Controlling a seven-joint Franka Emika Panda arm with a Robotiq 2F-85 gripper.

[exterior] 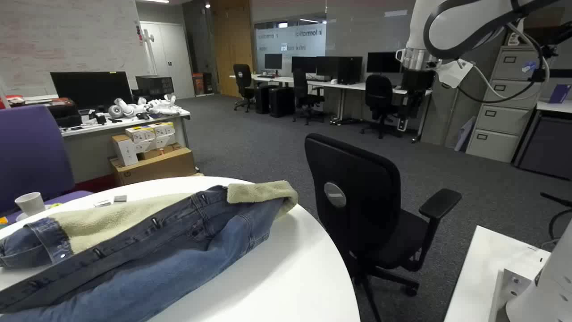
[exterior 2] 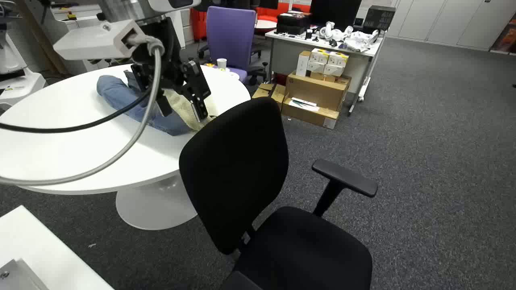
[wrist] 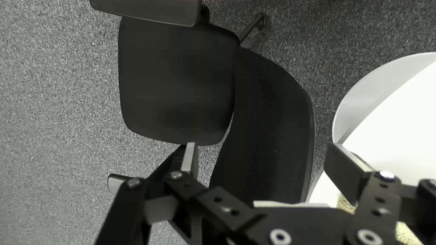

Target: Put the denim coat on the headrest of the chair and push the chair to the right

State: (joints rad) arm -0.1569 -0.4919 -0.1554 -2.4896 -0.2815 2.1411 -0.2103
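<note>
In the wrist view we see the gripper (wrist: pixel 264 156) with its jaws wide apart, above the chair (wrist: pixel 204 98). In an exterior view we find the denim coat (exterior: pixel 152 241) at eight o'clock, lying on the round white table (exterior: pixel 308 273), its pale lining (exterior: pixel 107 219) partly showing. The chair stands there at four o'clock, just beside, and its headrest (exterior: pixel 353 150) reaches higher than this table.

Rumpled and stretched right across the round white counter (exterior: pixel 308 277), the blue denim coat (exterior: pixel 152 243) turns out its cream fleecy lining (exterior: pixel 259 193) near the edge! And just beside it, the black chair (exterior 2: pixel 260 193) stands upright, tall back to the counter, seat facing away, rounded headrest (exterior 2: pixel 236 117) curving along the top!
</note>
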